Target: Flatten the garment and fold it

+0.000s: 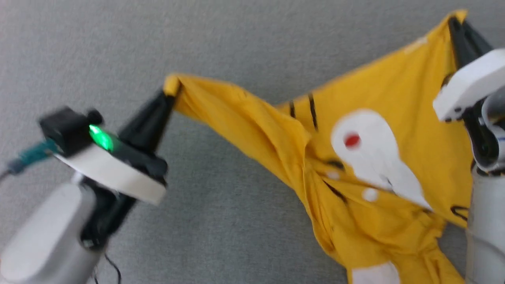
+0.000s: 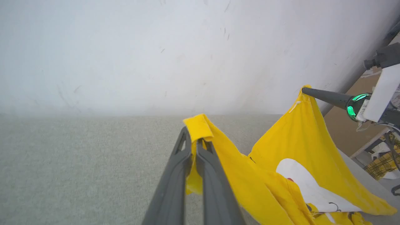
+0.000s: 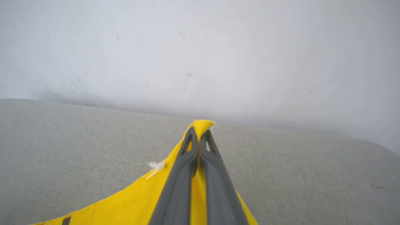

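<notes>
The yellow garment hangs stretched between both grippers above the grey carpet, its lower part bunched at the bottom right. A white half-circle with a red dot and two thin black stripes face up. My left gripper is shut on one yellow corner at the centre left; the left wrist view shows that corner pinched between the fingers. My right gripper is shut on the opposite corner at the top right, and its wrist view shows yellow cloth poking past the closed fingertips.
Grey carpet covers the table top under the garment. A pale wall rises beyond the carpet. In the left wrist view, brown flooring and plaid fabric lie at the far right.
</notes>
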You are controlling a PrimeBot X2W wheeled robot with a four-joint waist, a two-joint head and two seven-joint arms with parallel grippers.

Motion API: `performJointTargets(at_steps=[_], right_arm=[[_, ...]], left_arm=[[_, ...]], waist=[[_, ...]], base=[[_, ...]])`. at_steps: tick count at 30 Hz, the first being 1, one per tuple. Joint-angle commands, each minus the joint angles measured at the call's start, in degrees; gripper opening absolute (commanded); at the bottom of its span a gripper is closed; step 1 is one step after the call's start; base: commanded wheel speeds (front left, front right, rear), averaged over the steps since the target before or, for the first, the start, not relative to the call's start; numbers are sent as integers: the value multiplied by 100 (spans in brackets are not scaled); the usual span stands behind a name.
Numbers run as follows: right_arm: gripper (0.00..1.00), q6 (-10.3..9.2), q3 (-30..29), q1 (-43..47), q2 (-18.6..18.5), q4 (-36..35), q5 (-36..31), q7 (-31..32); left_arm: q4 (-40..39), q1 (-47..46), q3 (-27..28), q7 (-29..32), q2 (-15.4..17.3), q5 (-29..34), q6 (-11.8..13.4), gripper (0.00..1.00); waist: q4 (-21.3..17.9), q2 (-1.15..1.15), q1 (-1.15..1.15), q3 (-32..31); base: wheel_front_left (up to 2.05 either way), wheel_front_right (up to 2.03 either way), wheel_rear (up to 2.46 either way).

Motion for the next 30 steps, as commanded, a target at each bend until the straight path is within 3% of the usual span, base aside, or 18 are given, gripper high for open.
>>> performJointTargets(at_steps=[1, 5, 9, 20, 30], right_arm=[[0, 2, 15, -147, 12, 20, 33, -99], [0, 2, 104, -657, 42, 244, 83, -527], [0, 2, 276, -1320, 50, 549, 58, -683], [0, 2, 473, -3199, 55, 2053, 13, -944], [0, 2, 300, -4872, 56, 3375, -496, -1442]], left_arm=[[31, -190, 81, -49, 9, 64, 44, 0], [277, -976, 327, -18, 59, 306, 214, 0], [557, -1975, 360, 304, 133, 563, 227, 0], [2111, -4560, 67, 1191, 204, 991, -251, 0], [3118, -6449, 52, 1099, 197, 1340, -379, 0]], waist=[[-408, 0, 0, -454], [-608, 0, 0, -745], [-781, 0, 0, -903], [-1200, 0, 0, -869], [-1452, 0, 0, -307]], base=[[0, 0, 0], [0, 0, 0], [0, 0, 0], [0, 0, 0], [0, 0, 0]])
